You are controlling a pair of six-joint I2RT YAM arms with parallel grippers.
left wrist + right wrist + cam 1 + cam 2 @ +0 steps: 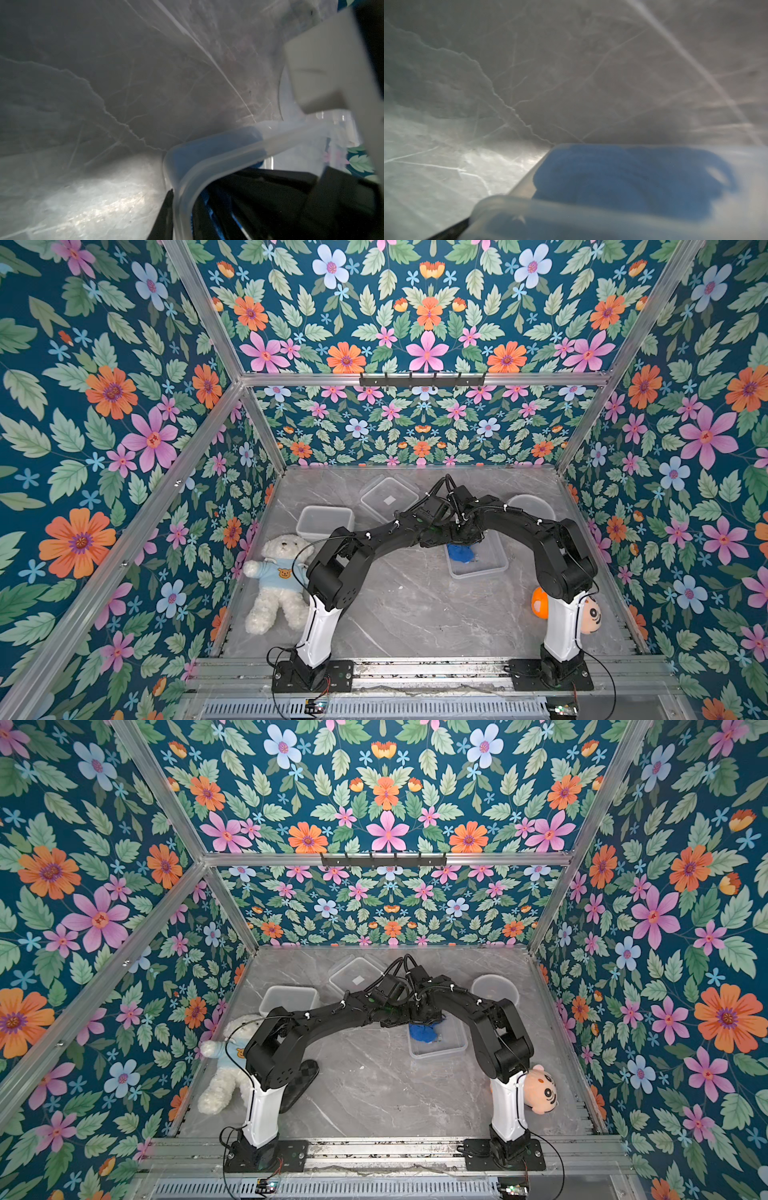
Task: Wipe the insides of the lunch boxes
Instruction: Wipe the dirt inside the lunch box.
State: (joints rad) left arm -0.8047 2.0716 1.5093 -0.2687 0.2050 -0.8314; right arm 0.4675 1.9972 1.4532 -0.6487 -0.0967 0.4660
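In both top views the large lunch box (482, 566) stands on the grey marble table (395, 614), right of centre, opening upward, its near edge slightly skewed to the front rail (415, 670); its visible sides look about equal, so no long axis can be told; the blue cloth (459, 552) lies inside at the far left corner; the left gripper (439, 540) and right gripper (467, 537) meet over that corner, fingertips hidden; the rectangular lunch box (324, 522) sits back left, long axis across the table; the round lunch box (534, 506) sits back right; floral walls (124, 406) enclose the cell. Left wrist view: the left gripper is part open astride the box's corner wall, one finger (168, 205) outside it. Right wrist view: the cloth (633, 182) shows blurred through the wall; the right gripper is closed; its load cannot be told.
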